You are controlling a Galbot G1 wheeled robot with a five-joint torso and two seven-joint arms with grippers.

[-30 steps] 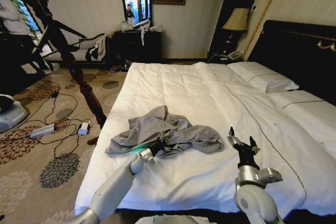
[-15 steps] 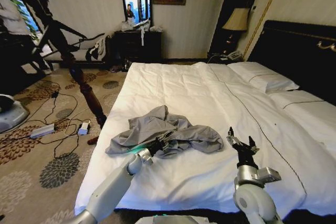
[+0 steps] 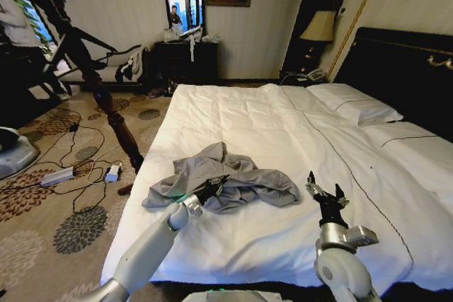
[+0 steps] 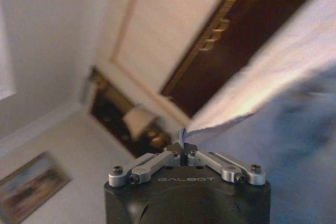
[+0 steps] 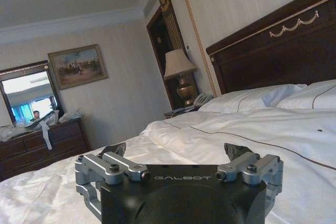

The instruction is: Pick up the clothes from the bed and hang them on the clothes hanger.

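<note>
Clothes (image 3: 226, 178): crumpled, long axis across the bed (image 3: 283, 125) | left tool (image 3: 209, 189): pinched on clothes' middle | right tool (image 3: 324, 194): wide, beside clothes.

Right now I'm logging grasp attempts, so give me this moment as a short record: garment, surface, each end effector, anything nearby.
garment: shirt, light blue-grey, crumpled in a heap
surface: bed, white duvet; shirt lies near its left edge
left end effector: at the shirt's middle, fingers closed on a fold of fabric
right end effector: open, held above the duvet, apart from the shirt
nearby: dark wooden pole standing left of the bed
</note>
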